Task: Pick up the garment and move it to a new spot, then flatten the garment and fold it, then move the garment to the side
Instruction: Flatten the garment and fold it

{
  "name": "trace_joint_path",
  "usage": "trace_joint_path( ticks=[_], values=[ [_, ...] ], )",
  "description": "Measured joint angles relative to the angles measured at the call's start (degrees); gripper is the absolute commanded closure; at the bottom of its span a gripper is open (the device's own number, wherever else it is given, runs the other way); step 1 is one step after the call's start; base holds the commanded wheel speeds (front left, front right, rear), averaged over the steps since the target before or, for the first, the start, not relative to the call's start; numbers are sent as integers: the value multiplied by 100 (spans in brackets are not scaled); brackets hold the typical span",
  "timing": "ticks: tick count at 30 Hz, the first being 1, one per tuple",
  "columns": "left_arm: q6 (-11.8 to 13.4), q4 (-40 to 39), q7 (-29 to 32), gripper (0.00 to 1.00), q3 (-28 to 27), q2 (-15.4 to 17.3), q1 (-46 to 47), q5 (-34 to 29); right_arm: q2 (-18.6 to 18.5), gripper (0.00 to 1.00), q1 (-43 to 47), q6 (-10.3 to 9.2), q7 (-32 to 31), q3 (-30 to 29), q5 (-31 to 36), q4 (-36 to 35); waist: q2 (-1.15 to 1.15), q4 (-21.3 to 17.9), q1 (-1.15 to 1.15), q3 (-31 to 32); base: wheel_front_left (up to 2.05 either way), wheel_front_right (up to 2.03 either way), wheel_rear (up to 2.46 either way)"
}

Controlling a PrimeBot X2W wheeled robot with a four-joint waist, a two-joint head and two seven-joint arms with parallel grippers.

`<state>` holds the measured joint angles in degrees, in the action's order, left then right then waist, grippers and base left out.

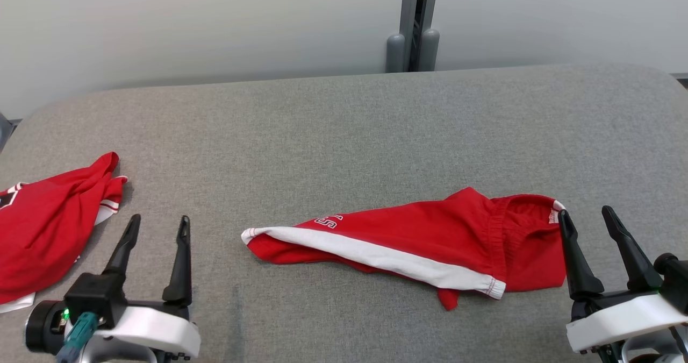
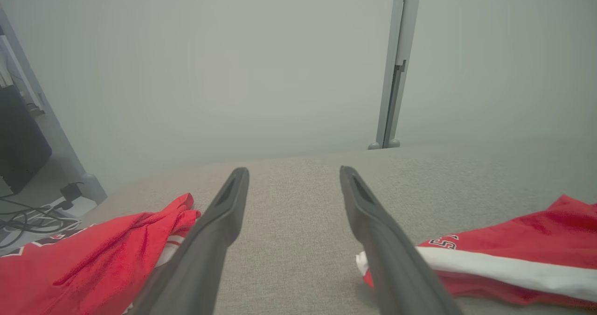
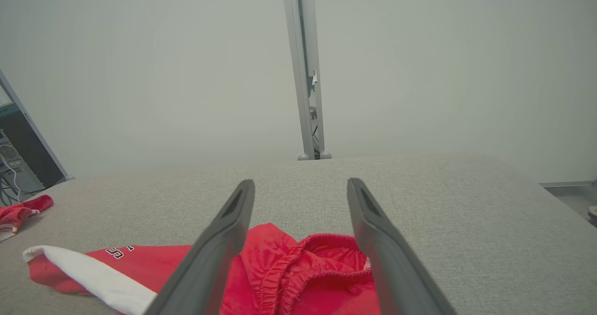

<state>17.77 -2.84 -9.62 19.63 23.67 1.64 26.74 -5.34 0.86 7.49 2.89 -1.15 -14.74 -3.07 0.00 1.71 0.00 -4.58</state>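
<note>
The garment, red shorts [image 1: 419,239] with a white side stripe and an elastic waistband, lies crumpled on the grey padded table [image 1: 344,137], centre right. My right gripper [image 1: 585,211] stands open just right of the waistband, its left finger at the fabric's edge and nothing between the fingers. In the right wrist view the waistband [image 3: 322,259] lies under and between the open gripper [image 3: 301,181]. My left gripper [image 1: 159,219] is open at the lower left, apart from the shorts. The left wrist view has the open gripper [image 2: 294,170] over bare table, the shorts [image 2: 513,249] to its right.
A second red garment [image 1: 48,228] with white trim lies bunched at the table's left edge, close to my left gripper; it appears too in the left wrist view [image 2: 93,254]. A grey post [image 1: 414,24] stands behind the table against the pale wall.
</note>
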Motion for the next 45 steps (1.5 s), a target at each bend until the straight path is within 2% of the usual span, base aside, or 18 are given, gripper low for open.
trace_joint_path(
  ticks=[3,12,21,22,23,25,26,31,39,45],
  values=[
    [-180,13,183,0,156,38,158,12,8,0,-23,0,-5,16,-29,-3,0,-2,0,-74,0,0,0],
    [-1077,717,1162,0,761,29,680,453,15,0,-170,0,-24,220,-52,86,0,-190,0,-359,0,0,0],
    [-1352,1437,1315,0,873,47,1133,472,20,0,-304,0,67,345,-94,243,0,-432,0,-700,0,0,0],
    [-1369,1491,1315,4,873,52,1170,472,19,0,-320,0,68,353,-94,253,0,-452,0,-726,0,0,0],
    [-1372,1524,1312,20,869,54,1200,480,16,0,-328,0,68,360,-94,263,0,-466,0,-754,0,0,0],
    [-1385,1583,1287,62,870,54,1237,491,12,0,-332,0,73,380,-94,291,0,-485,0,-794,0,0,0],
    [-1404,1601,1269,100,869,56,1254,498,5,0,-333,0,70,394,-94,307,0,-489,0,-809,0,0,0],
    [-1426,1618,1245,100,886,97,1285,494,-86,0,-327,0,-97,593,-73,327,0,-469,0,-847,0,0,0],
    [-1399,1504,1260,100,936,112,1292,453,-280,0,241,0,-871,1294,-66,152,0,-410,0,-886,0,0,0],
    [-1368,1466,1255,100,937,110,1294,456,-279,0,281,1,-1004,1467,-146,137,0,-409,0,-931,0,0,0]
  ],
)
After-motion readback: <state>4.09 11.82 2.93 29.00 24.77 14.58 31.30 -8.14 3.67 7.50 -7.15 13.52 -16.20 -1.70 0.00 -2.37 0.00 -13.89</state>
